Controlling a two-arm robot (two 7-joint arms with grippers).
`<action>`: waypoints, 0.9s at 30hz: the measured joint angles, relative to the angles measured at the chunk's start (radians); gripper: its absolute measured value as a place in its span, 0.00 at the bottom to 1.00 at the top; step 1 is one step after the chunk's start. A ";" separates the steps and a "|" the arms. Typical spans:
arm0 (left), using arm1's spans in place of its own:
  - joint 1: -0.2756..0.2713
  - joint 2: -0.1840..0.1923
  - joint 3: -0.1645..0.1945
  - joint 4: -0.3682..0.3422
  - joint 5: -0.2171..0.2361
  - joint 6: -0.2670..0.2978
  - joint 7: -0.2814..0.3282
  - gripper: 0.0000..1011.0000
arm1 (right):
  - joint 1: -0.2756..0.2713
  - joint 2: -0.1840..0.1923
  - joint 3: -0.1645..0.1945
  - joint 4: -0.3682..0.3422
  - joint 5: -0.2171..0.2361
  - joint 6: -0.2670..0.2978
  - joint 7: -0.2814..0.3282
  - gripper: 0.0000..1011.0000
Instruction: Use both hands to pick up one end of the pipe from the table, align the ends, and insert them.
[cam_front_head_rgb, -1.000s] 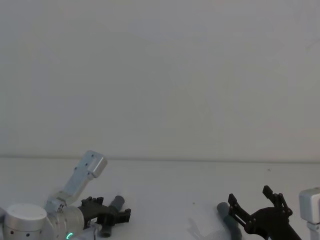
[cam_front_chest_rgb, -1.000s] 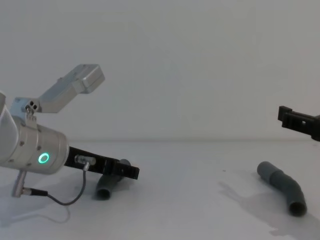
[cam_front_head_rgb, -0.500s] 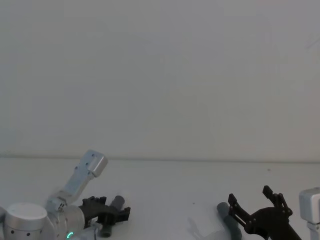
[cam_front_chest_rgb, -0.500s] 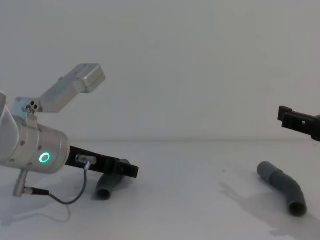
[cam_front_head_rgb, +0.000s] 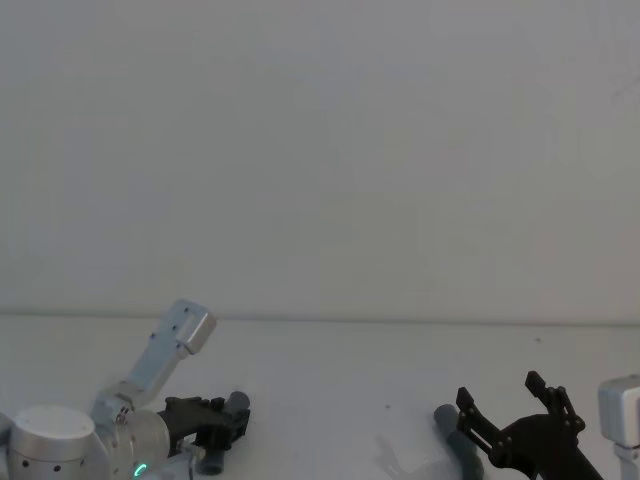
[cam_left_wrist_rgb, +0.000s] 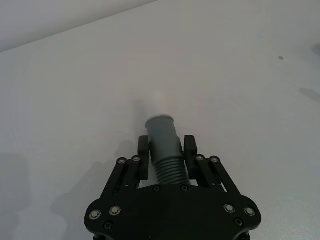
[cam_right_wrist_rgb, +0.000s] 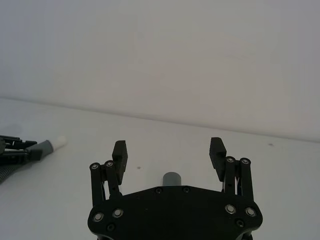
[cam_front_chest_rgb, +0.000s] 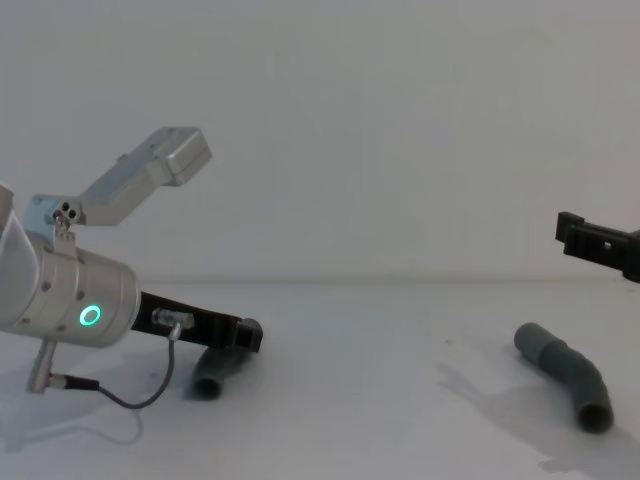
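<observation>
The right hose piece (cam_right_wrist_rgb: 172, 178) is in full view below the right end effector (cam_right_wrist_rgb: 169, 148).

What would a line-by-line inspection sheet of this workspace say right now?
Surface: plain white table.
Job's things: left hose piece rests on the table, gripped; right hose piece lies free, bent.
Clutter: nothing seen.
Grippers: left gripper shut on the left hose piece; right gripper open, hovering above the right hose piece.
Cables: thin cable loops from the left wrist to the left gripper.
Surroundings: plain white wall.
</observation>
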 joint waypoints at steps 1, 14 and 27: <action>0.000 0.000 0.000 0.000 0.000 0.000 0.000 0.39 | 0.000 0.000 0.000 0.000 0.000 0.000 0.000 0.99; -0.001 -0.001 0.000 0.001 0.000 -0.001 -0.001 0.33 | 0.000 0.000 0.000 0.000 0.000 0.000 0.000 0.99; -0.001 -0.001 0.000 0.001 0.000 -0.001 -0.001 0.33 | -0.001 0.009 0.000 0.000 -0.005 0.005 0.009 0.99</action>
